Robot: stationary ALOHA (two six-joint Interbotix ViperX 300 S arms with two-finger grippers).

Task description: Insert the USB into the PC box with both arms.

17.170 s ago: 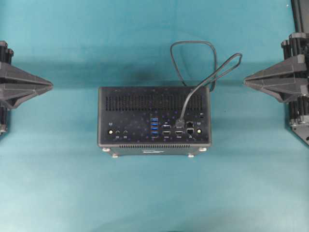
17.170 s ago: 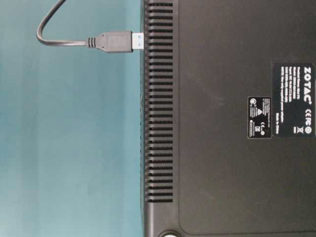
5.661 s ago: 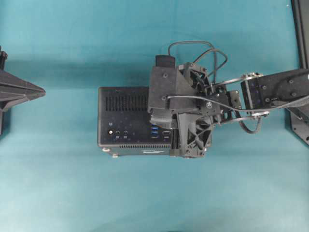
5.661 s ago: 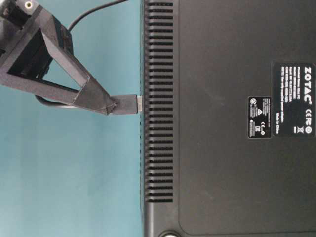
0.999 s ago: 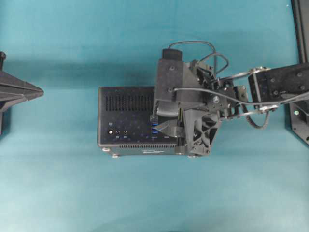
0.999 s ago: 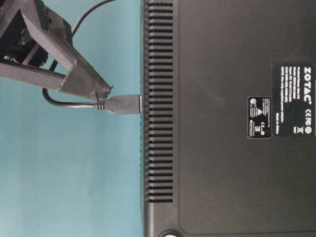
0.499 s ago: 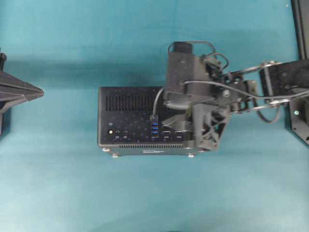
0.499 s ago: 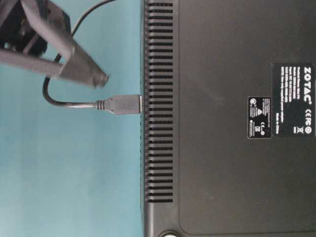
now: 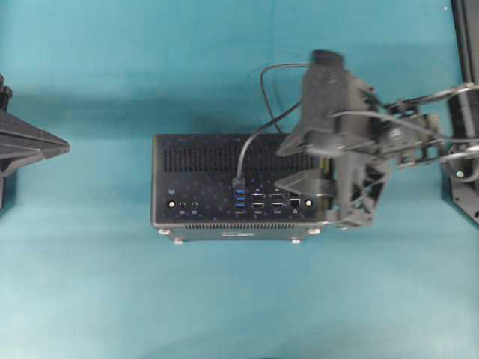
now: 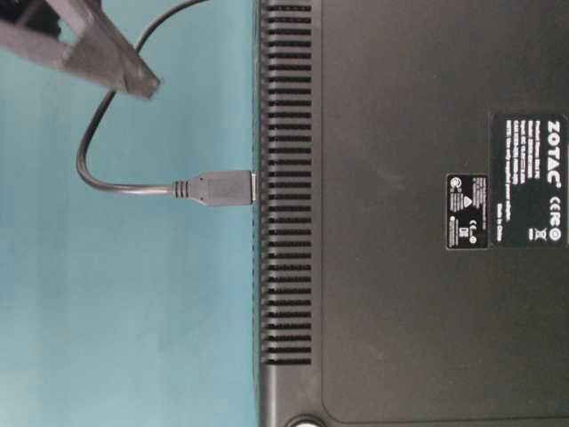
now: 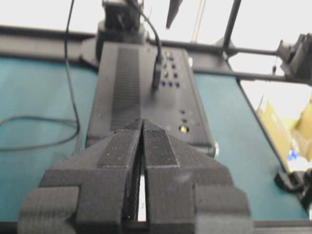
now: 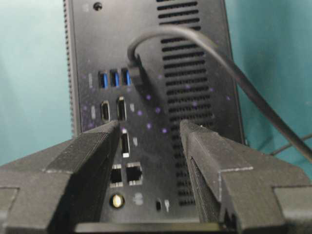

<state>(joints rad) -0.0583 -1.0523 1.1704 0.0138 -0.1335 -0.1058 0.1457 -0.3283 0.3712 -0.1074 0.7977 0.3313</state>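
USB (image 10: 218, 188) plug sits in the top blue port of the PC box (image 9: 202, 179), right claw (image 12: 148, 146) wide and empty above the box, left claw (image 11: 143, 146) pinched closed; risk: right claw snags the cable loop, unseating the plug

Matte black rectangular PC box (image 9: 202, 179), slotted vent stripes; blue port sockets (image 9: 239, 199) beside its gold round connectors (image 9: 171, 203); dark grey cable (image 9: 258, 134); teal tabletop (image 9: 112, 284).
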